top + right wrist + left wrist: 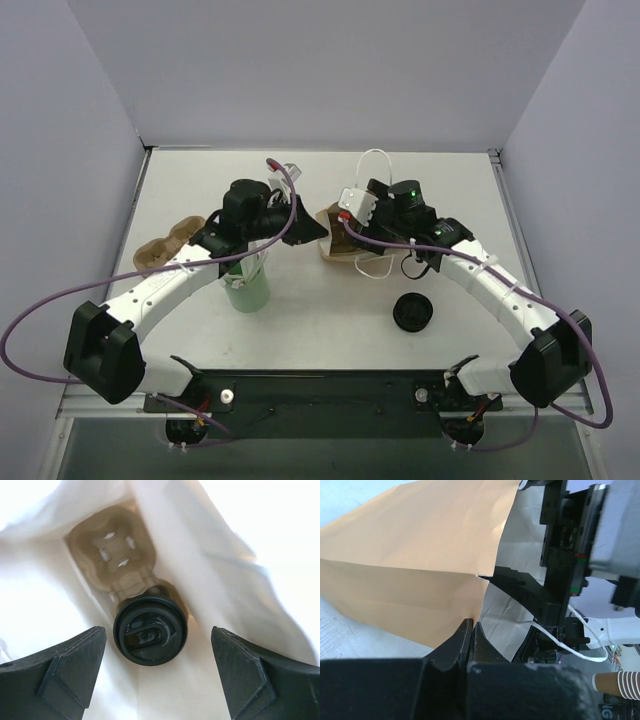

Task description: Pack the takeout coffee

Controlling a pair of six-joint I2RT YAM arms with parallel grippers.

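Observation:
The takeout coffee (150,630), a small black cup with a black sip lid, sits in one slot of a tan pulp carrier (112,550) at the bottom of the paper bag (240,605). My right gripper (158,632) hangs open just above the cup, one finger on each side, touching nothing. In the top view the right wrist (392,205) covers the bag's mouth, so the cup is hidden there. My left gripper (471,626) is shut on the edge of the brown bag (415,555) and holds it open at its left side (312,228).
A pale green cup (247,290) stands under the left forearm. A second pulp carrier (165,245) lies at the left. A small round black thing (412,312) rests on the table in front of the bag. White bag handles (375,160) loop behind the right wrist.

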